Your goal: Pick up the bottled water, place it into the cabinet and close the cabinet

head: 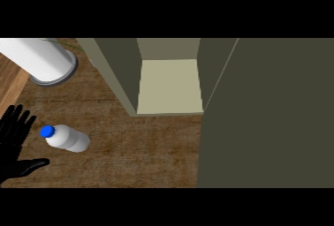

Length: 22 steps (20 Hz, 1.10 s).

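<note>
At the lower left edge the left hand point(13, 141) rests open, fingers straight and spread. Just beside it the bottled water point(66, 137) stands upright on the brown worktop point(150, 150), blue cap on top. Farther back the cabinet point(171, 84) stands open, its door point(267, 114) swung out at the right.

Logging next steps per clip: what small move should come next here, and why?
Probably close the left hand sideways onto the bottled water: the hand is open beside it, the bottle stands untouched on the counter, and the cabinet already stands open.
</note>
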Each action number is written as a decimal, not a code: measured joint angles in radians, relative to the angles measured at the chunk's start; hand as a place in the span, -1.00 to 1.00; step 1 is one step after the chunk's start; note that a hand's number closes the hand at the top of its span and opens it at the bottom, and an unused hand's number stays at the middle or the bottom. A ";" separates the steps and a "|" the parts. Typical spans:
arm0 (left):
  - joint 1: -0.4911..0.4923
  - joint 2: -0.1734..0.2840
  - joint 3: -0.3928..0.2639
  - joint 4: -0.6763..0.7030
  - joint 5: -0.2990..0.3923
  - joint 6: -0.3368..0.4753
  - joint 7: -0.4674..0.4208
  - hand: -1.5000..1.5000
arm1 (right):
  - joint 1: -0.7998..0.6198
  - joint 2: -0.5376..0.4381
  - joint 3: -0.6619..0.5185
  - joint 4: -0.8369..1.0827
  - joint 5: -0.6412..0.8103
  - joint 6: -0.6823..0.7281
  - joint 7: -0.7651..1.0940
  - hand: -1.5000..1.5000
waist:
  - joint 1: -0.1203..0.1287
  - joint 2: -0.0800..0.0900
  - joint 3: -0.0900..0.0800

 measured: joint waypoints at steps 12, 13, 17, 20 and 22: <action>-0.151 0.027 -0.004 0.529 -0.118 -0.103 -0.327 -1.00 | 0.114 -0.068 0.035 0.001 0.016 -0.010 -0.131 -1.00 | -0.011 0.003 -0.002; -0.162 0.024 -0.009 0.563 -0.129 -0.110 -0.355 -1.00 | 0.118 -0.074 0.040 -0.001 0.017 -0.011 -0.137 -1.00 | -0.011 0.003 -0.002; -0.215 0.021 -0.023 0.706 -0.177 -0.121 -0.473 -1.00 | 0.145 -0.095 0.051 0.002 0.022 -0.017 -0.178 -1.00 | -0.015 0.004 -0.002; -0.254 0.026 -0.029 0.796 -0.199 -0.142 -0.541 1.00 | 0.163 -0.108 0.065 0.002 0.026 -0.029 -0.196 -1.00 | -0.014 0.004 -0.002; -0.270 0.026 -0.027 0.852 -0.206 -0.155 -0.586 1.00 | 0.170 -0.122 0.059 0.001 0.026 -0.032 -0.208 -1.00 | -0.014 0.005 -0.003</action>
